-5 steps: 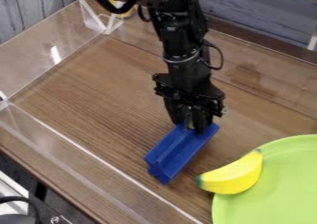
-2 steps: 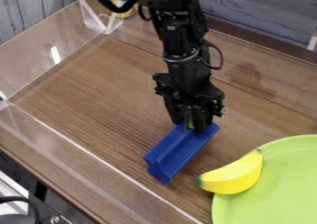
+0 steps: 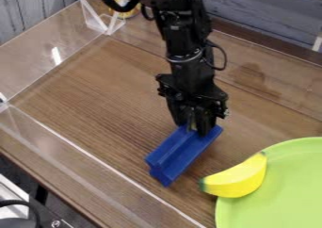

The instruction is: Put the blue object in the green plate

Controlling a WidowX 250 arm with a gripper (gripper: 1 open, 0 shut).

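Closest to the camera, bottom right, there's the green plate (image 3: 287, 187) with the yellow banana toy (image 3: 236, 179) lying across its left rim, half on, half hanging toward the wood. Just left of that sits the blue object (image 3: 180, 154), still flat on the surface (image 3: 88, 100), angled so its near end points at the bottom edge and its far end runs up under the arm. So what changed over the last second? Honestly barely anything I can spot: bar and arm have shifted very slightly, and the banana sits exactly where it was. The pincer (image 3: 198, 129) points almost straight down on the far end of the bar, and its fingers look clamped around that end, so I'd call it grasping the blue object. My read is the grab is done and the lift just hasn't kicked off yet. Next it needs to go up and swing right over to the plate, and with a hold that far off-centre the long bar might droop or clip the banana. Behind it all, the clear plastic wall (image 3: 75, 29) rings the surface.
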